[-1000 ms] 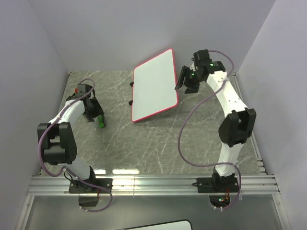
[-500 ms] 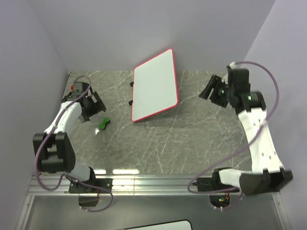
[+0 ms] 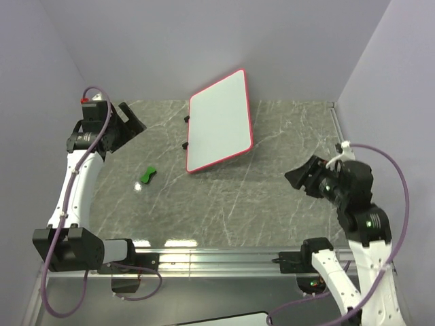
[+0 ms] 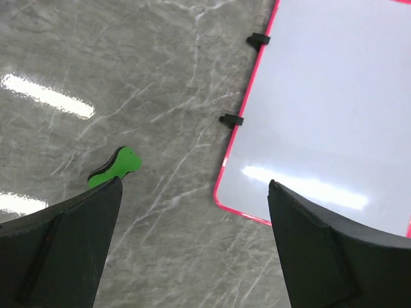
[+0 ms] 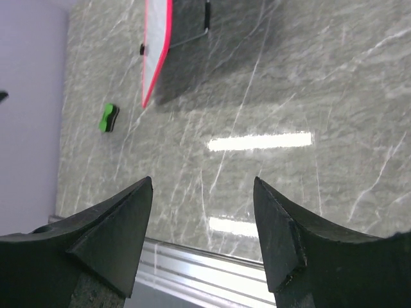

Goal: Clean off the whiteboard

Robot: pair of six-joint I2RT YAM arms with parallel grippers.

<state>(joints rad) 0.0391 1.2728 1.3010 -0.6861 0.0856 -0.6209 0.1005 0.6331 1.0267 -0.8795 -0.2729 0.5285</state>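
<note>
My left gripper (image 4: 194, 186) and right gripper (image 5: 202, 183) both stand wide open and empty, the whiteboard (image 3: 219, 125) propped aslant ahead-right of my left gripper, the green eraser (image 3: 147, 175) loose beneath it, where an off-centre pinch may skid it away or a hard wipe tip the whiteboard

Left gripper (image 3: 130, 121): a second ago it was low over the table, closed on the eraser (image 3: 147, 176). It has since let go, risen and drawn back to the far-left corner, and its jaws now stand wide apart with nothing between them. The eraser is left lying free on the table, slightly to the right of where it was held.

Right gripper (image 3: 304, 178): a second ago it was just beside the right edge of the board (image 3: 219, 122). It has withdrawn toward the near right, well apart from the board, with its jaws parted and empty.
</note>
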